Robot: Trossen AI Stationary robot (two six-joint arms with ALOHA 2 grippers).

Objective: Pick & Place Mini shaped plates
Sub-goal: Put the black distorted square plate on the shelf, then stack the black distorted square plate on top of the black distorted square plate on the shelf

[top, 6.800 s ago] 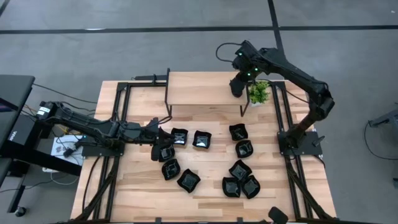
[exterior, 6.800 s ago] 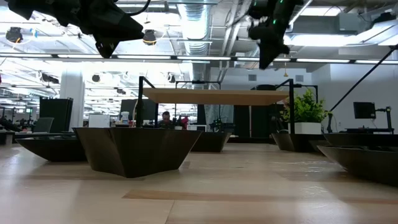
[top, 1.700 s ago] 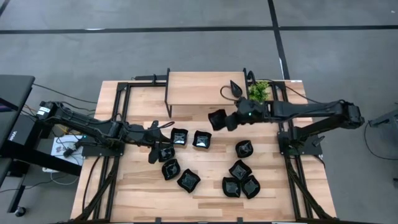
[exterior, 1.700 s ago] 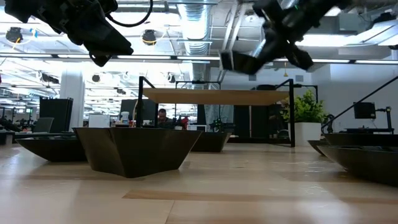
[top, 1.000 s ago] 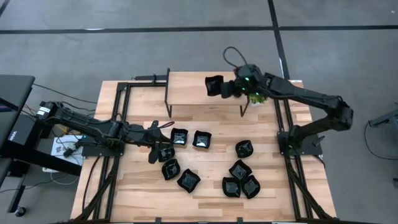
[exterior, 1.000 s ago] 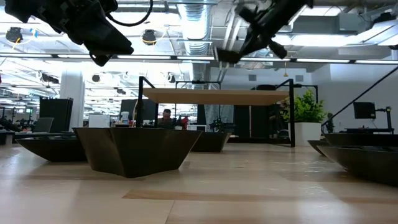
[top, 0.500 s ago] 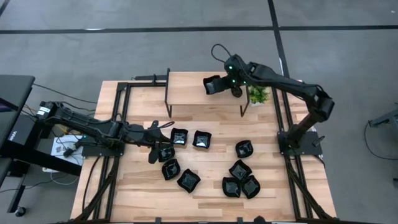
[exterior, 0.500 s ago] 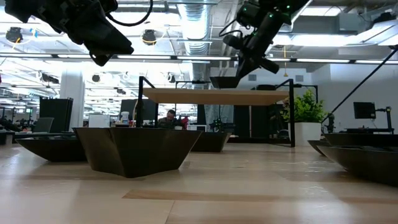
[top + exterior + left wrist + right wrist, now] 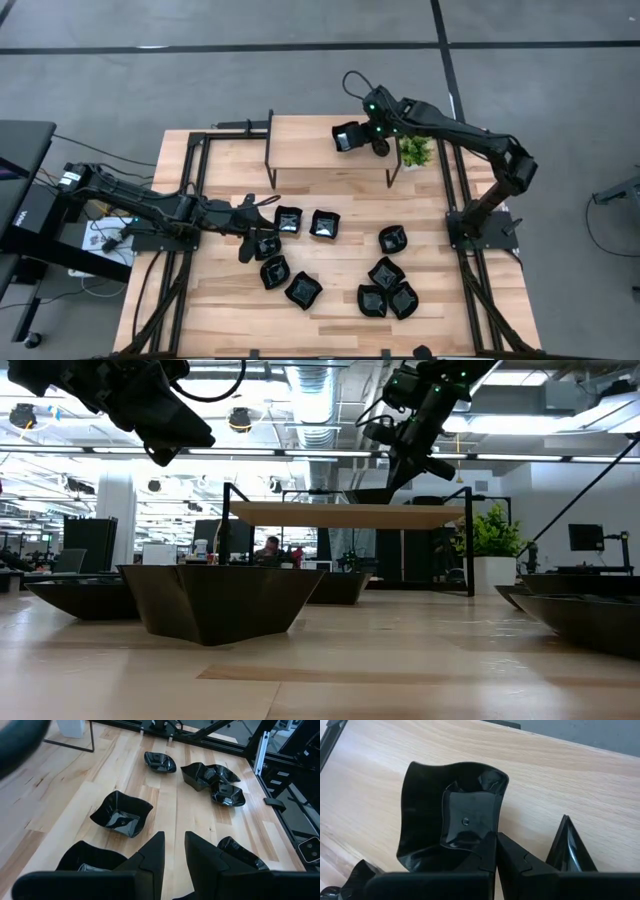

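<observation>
My right gripper (image 9: 362, 136) is shut on a glossy black square dish (image 9: 346, 137) over the raised wooden shelf (image 9: 300, 150). In the low view the dish (image 9: 365, 493) is down at the shelf top; whether it touches the shelf does not show. A pointed black dish (image 9: 568, 847) lies on the shelf beside it. My left gripper (image 9: 248, 214) hovers above the left group of dishes (image 9: 288, 220), fingers a narrow gap apart (image 9: 174, 851), touching nothing. Several more black dishes (image 9: 385, 288) rest on their bases on the table. My right gripper pinches the square dish by its rim (image 9: 486, 833), on the side toward the table's right, between the two fingers (image 9: 514, 854). The fingers slant down from the right. The dish sticks out toward the table's left, its hollow facing up.
A small green potted plant (image 9: 415, 150) stands at the shelf's right end, close to the right arm. The shelf's black legs (image 9: 270, 160) and the metal frame rails (image 9: 190, 170) run along both sides. Bare wood lies between the dish groups (image 9: 345, 255).
My right gripper, still shut on the square dish, has come down from well above the shelf to the shelf top and tipped its fingers more downward. The dish went from hanging tilted to about level at the shelf surface, shifting slightly toward the right.
</observation>
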